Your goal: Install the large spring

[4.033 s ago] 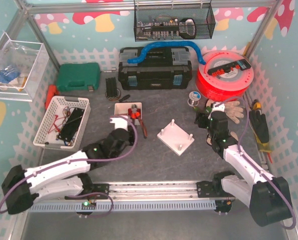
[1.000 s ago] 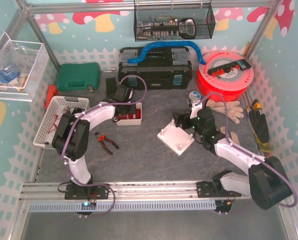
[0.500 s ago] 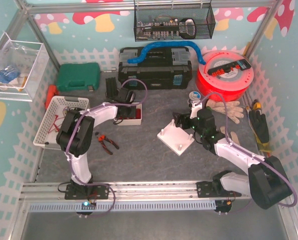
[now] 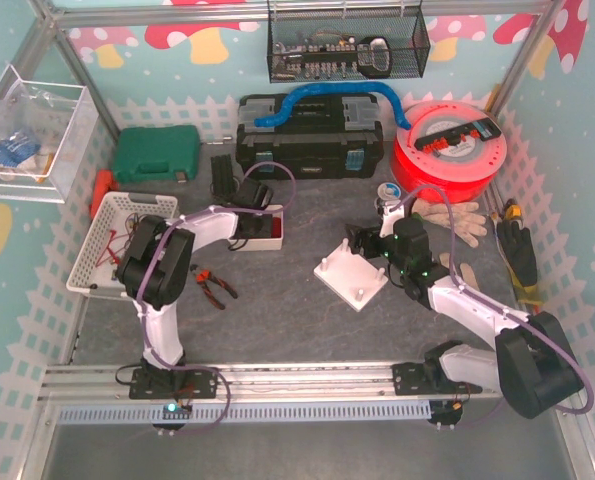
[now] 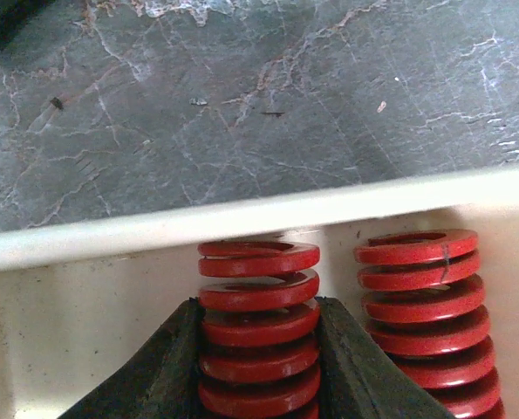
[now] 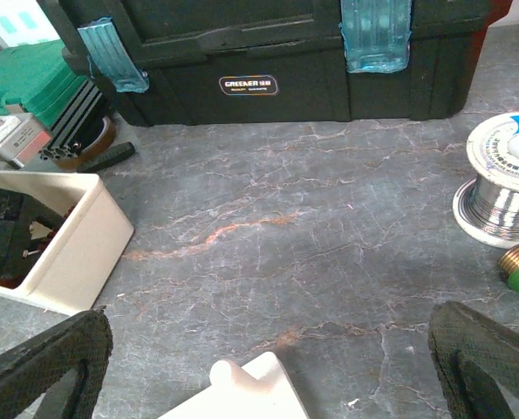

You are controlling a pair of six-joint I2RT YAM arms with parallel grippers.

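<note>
While left gripper [image 5: 257, 307] pinched the spring [image 5: 259, 262] across its coils, lower centre, it looked stiff, weighty, grippy; right gripper [image 6: 268, 353] sat spread.

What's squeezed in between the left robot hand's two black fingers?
A red spring, lying in the white box. The left wrist view shows the left gripper with one finger against each side of it.

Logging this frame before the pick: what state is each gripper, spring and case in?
Left gripper: shut on the held spring.
Held spring: clamped, inside the white box.
Second spring: free, beside it in the box.
Right gripper: open, empty, above the white plate.
Black toolbox: shut, latches down.
Green case: shut.
</note>
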